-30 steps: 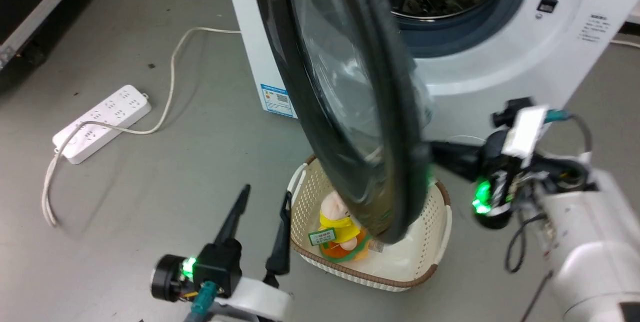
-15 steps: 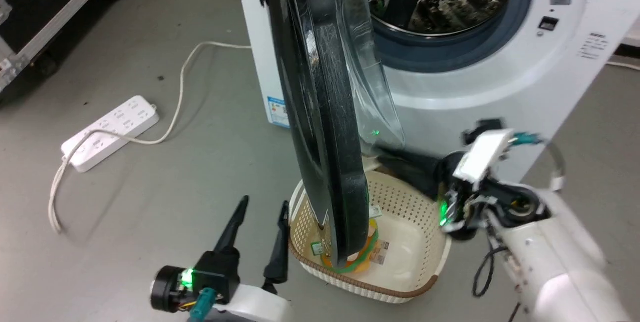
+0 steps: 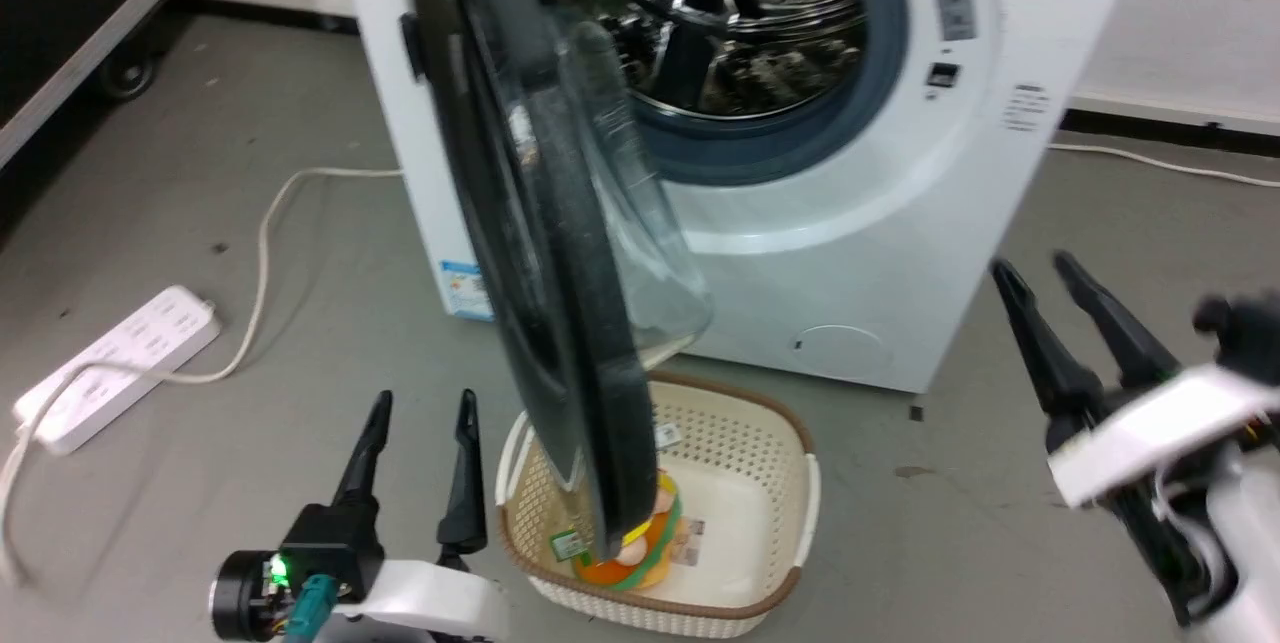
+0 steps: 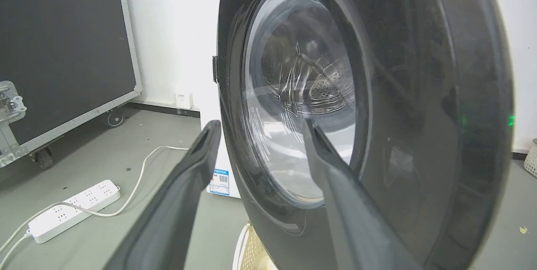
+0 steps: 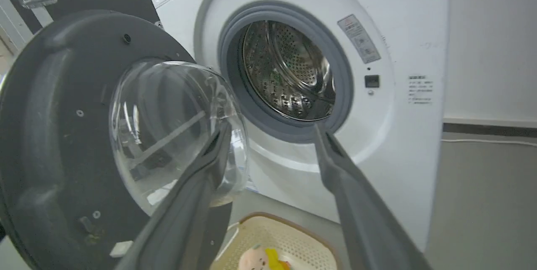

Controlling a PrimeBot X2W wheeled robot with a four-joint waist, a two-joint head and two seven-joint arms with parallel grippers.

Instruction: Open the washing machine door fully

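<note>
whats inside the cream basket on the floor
A small toy doll in yellow, orange and green. In the head view the washing machine door hides its top and some basket floor.

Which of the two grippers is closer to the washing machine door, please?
The left gripper, low beside the outer face of the washing machine door; the right gripper stands well off on its glass-bowl side.
</note>
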